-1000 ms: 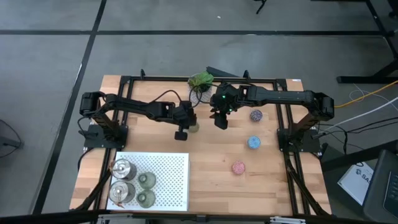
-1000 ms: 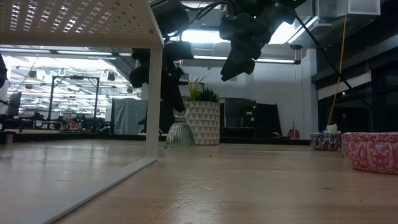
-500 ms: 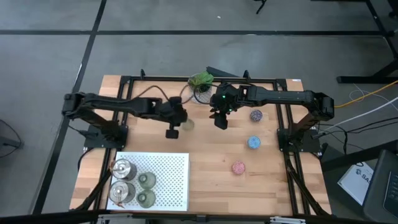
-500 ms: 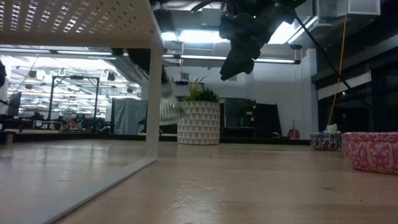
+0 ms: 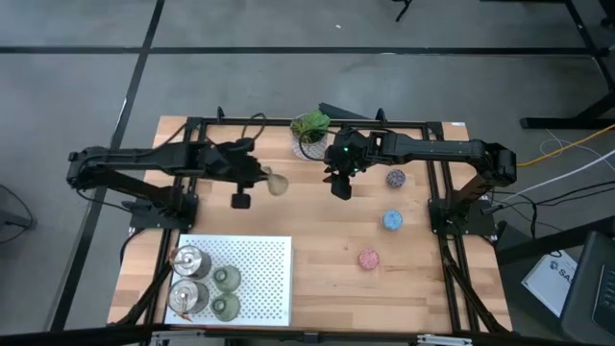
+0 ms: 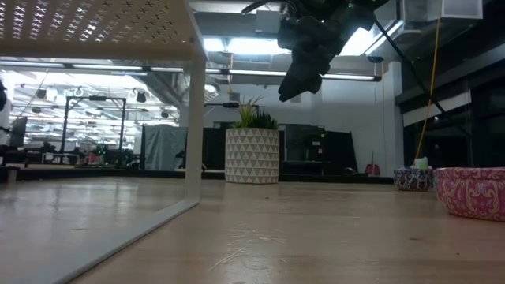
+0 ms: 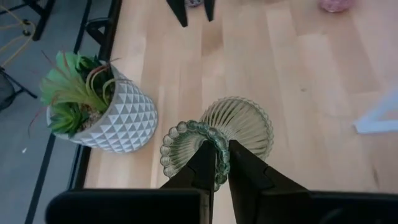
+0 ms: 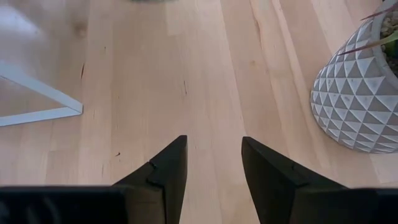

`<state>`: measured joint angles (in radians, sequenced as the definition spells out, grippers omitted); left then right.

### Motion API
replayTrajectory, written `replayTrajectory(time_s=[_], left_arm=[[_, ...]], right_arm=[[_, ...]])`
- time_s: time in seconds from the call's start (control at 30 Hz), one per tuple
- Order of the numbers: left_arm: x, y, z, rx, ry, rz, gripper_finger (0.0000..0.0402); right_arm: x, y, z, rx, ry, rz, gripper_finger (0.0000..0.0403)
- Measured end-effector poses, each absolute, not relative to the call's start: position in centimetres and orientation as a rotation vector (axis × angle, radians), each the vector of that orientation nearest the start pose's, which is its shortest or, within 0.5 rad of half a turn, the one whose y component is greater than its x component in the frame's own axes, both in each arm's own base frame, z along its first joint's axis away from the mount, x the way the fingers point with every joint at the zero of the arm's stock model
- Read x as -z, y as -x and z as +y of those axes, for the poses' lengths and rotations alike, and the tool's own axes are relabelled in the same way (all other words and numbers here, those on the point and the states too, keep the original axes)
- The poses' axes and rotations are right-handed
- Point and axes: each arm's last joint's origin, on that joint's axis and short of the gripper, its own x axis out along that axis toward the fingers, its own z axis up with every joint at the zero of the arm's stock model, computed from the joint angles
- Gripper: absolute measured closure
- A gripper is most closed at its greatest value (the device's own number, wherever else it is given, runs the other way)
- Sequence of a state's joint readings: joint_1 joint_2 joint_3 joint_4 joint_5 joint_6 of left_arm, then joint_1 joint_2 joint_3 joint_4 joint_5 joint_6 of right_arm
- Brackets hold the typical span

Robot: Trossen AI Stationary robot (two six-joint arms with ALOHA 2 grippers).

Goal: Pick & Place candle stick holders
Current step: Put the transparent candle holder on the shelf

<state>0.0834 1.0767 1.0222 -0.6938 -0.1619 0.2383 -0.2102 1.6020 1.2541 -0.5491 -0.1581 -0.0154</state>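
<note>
On the white rack (image 5: 259, 279) at the surface's (image 5: 327, 269) near-left corner, you saw two silver and two olive-grey holders already placed. Your left end effector (image 5: 258, 180) was clamped on the beaded rim of the third olive-grey holder (image 5: 277, 182); compared with a second earlier, it had lifted that holder clear and carried it leftward, away from the plant (image 5: 309, 125). Judged from this, transport to the rack was under way. Your right end effector (image 5: 342, 188) hung unchanged mid-surface, partly open and empty. The purple holder (image 5: 395, 178), blue holder (image 5: 392, 220) and pink holder (image 5: 369, 259) awaited collection.
</note>
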Motion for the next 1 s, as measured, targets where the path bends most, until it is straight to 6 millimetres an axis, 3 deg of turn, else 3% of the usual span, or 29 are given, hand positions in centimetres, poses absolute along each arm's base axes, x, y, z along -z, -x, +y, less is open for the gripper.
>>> replayTrajectory(time_s=[0.23, 0.43, 0.53, 0.77, 1.0], left_arm=[[-33.3, -18.4, 0.9, -0.085, -0.291, 0.713, 0.0384], [-33.5, -16.6, -1.1, 0.049, -0.378, 0.728, 0.0384], [-34.6, -16.0, -2.2, 0.114, -0.39, 0.746, 0.0384], [-37.7, -15.1, -4.7, 0.305, -0.443, 0.789, 0.0385], [-37.7, -15.1, -7.2, 0.424, -0.639, 0.824, 0.0385]], right_arm=[[-26.6, -33.4, -6.7, 0.036, -0.133, 0.868, 0.0249], [-26.6, -33.4, -6.7, 0.03, -0.122, 0.865, 0.0249], [-26.6, -33.4, -6.7, 0.031, -0.122, 0.864, 0.0249], [-26.8, -33.6, -6.8, 0.047, -0.109, 0.836, 0.0249], [-26.8, -33.6, -6.8, 0.047, -0.108, 0.833, 0.0249]])
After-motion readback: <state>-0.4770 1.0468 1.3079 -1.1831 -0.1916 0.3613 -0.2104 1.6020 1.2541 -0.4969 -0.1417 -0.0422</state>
